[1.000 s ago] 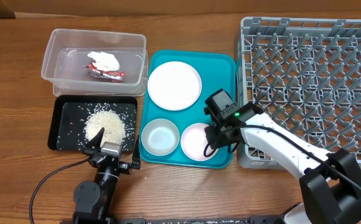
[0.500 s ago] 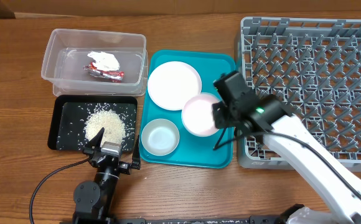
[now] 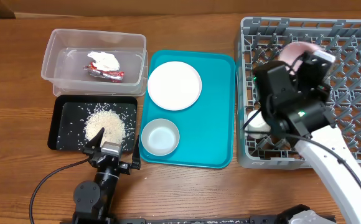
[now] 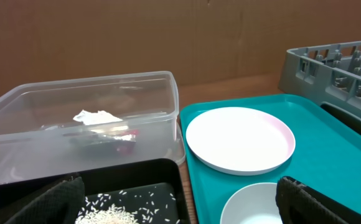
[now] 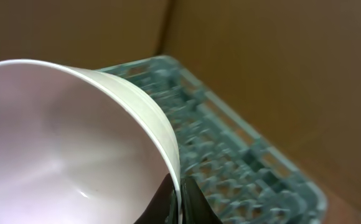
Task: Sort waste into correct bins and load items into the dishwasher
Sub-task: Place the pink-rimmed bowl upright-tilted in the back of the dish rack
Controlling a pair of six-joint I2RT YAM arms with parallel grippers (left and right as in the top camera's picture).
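Right pincer [image 3: 303, 60] is clamped on the rim of the pink bowl [image 3: 292, 51], which hangs over the dish rack [image 3: 348, 99] directly beneath. Loading step. Next move, probably: lower the bowl between the pegs [image 3: 355, 68], then release.

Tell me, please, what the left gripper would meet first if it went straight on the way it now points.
Probably the clear tub, at its near right corner: the left gripper points along the black tray's right edge. Angled lower, it might touch that tray first; depth is unclear.
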